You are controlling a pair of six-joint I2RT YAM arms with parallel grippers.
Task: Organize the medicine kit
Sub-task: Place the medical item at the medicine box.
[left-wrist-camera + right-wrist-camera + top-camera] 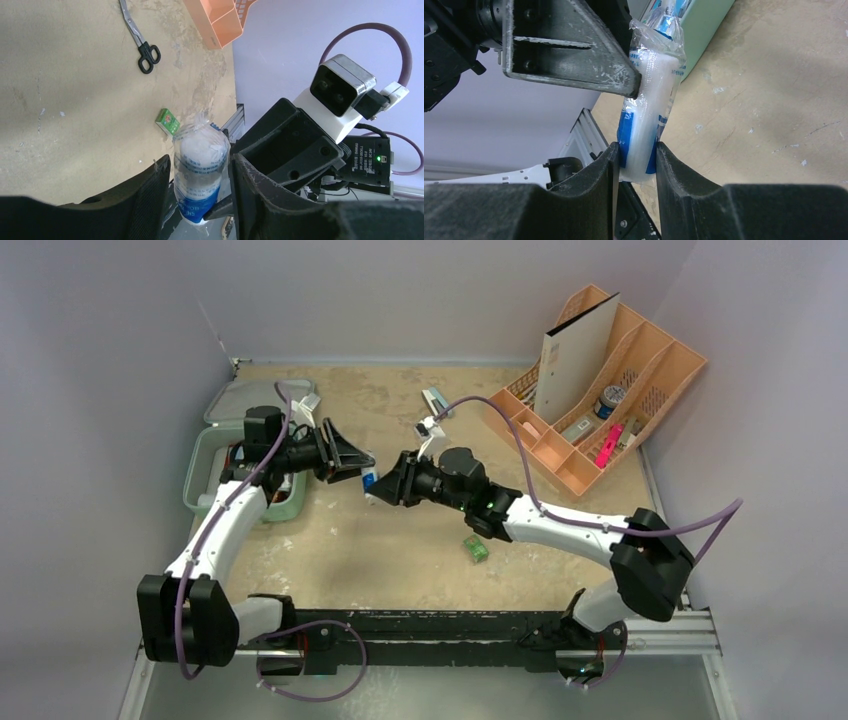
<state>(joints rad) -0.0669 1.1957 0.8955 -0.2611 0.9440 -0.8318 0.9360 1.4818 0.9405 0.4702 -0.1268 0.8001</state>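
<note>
While right gripper [636,150] pinches the wrapped gauze roll [651,100] by one end, its body is free for handover | left gripper [200,162] straddles it, clamped or not, can't tell | medicine kit [195,475] open at far left, taker's side — likely drop spot

Table [400,570] with kit [238,400], organizer [672,368], green box [476,548]

Hardly any print was legible, only fragments.

The clear-plastic-wrapped white roll with blue print [200,165] carried rows of small blue characters along its side and white capitals on its blue end band. In the left wrist view only what looked like "BO" could be made out there, and the rest was blurred. The small green cardboard box [167,121] bore a red-and-white mark that could not be read. The white label on the black electronics module [369,159] held lines of print too small to read.
</note>
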